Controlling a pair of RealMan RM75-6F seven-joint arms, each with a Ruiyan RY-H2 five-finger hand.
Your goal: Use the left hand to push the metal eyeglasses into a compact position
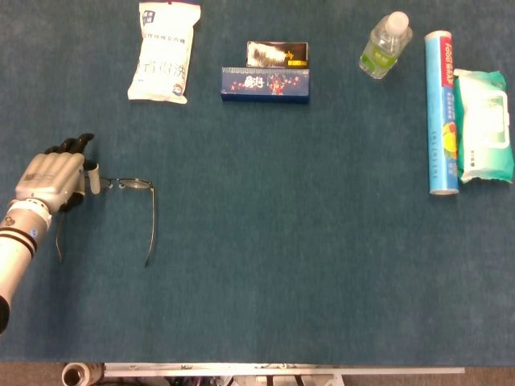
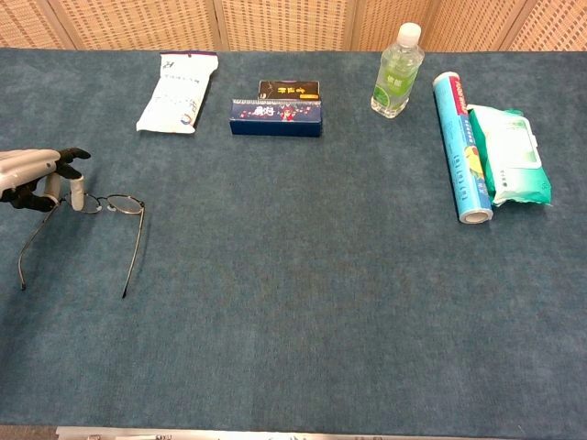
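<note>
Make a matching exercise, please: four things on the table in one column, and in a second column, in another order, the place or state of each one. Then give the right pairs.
Things:
1. metal eyeglasses
2. plastic bottle
3. food wrap roll
4. white pouch

Places or states:
A. lies right beside the wet wipes pack
B. far edge, right of the two boxes
C. both arms unfolded, next to the left hand
D. far edge, left of the two boxes

Pairs: 1-C, 2-B, 3-A, 4-D
</note>
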